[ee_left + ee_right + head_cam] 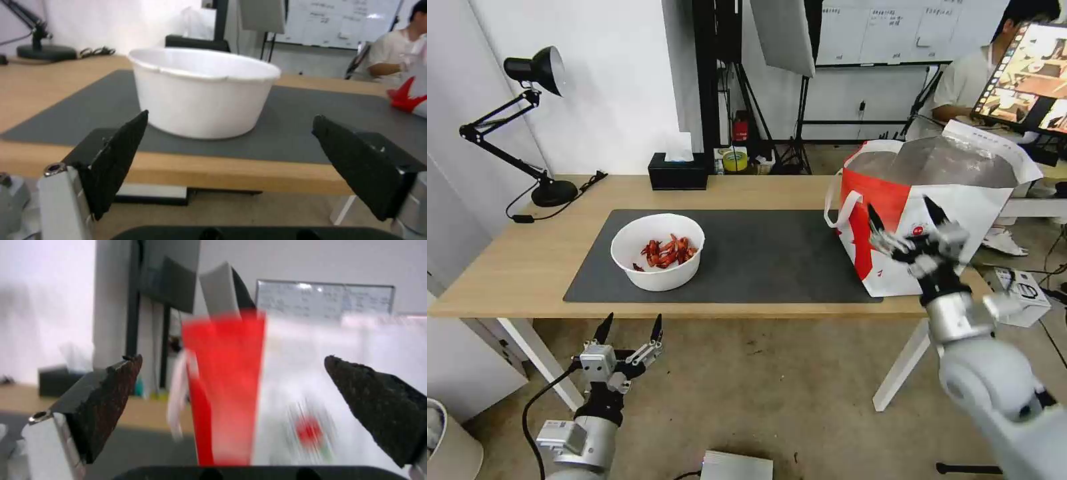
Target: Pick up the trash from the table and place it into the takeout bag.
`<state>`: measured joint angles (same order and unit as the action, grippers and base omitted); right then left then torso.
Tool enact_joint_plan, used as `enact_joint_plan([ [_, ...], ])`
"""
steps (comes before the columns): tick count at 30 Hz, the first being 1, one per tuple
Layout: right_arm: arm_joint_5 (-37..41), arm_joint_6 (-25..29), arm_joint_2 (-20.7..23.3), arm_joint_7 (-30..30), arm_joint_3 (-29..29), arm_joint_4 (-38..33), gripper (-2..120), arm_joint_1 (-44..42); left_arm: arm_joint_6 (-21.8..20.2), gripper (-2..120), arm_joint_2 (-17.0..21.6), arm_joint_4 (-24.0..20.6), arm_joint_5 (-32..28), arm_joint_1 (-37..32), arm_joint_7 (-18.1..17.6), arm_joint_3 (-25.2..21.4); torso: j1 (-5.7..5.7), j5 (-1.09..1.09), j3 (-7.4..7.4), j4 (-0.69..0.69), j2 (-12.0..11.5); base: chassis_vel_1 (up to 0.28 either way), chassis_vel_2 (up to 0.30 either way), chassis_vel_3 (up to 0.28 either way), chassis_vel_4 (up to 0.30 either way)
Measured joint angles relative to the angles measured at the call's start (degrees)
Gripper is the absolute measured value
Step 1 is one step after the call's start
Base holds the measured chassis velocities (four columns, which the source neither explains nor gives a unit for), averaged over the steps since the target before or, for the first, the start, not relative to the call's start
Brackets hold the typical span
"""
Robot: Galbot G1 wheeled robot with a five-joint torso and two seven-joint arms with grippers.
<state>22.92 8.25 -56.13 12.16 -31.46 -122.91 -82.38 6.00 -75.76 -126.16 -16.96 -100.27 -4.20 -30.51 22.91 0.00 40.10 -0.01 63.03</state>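
Hovering spread-fingered, right gripper [907, 212] fronts takeout bag [960, 227]; left gripper [630, 330] waits in front of table [507, 267].

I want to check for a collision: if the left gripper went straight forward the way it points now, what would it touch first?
Probably the white bowl. The left gripper, open, sits above and in front of the table edge, aimed toward the bowl.

Silver-grey cylindrical arms; left gripper [630, 328] and right gripper [904, 211] with black pointed fingers on metal linkages; black cable along left arm
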Motion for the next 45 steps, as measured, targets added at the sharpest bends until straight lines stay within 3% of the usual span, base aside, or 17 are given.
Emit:
enact_joint_plan([
  [6,-8.56,2.55,-8.51,-1.52,-2.29,0.36,100,-8.85,-1.05,100,0.29,1.66,0.41,2.01,-2.0,1.87,0.0,-0.02,0.0,0.01,0.0,0.0,0.0,0.0,0.0],
  [23,-18.76,0.88,-19.39,-0.64,3.0,-4.17,100,-18.69,-1.04,100,4.51,2.82,-0.76,4.68,-2.03,2.15,0.01,-0.01,0.0,0.01,0.0,0.0,0.0,0.0,0.0],
  [45,-17.39,-1.87,-20.68,-0.52,1.97,-7.48,100,-21.6,-0.81,100,5.02,2.47,-0.93,5.16,-1.75,2.58,0.01,-0.01,0.01,0.01,0.0,0.0,0.0,0.0,0.0],
])
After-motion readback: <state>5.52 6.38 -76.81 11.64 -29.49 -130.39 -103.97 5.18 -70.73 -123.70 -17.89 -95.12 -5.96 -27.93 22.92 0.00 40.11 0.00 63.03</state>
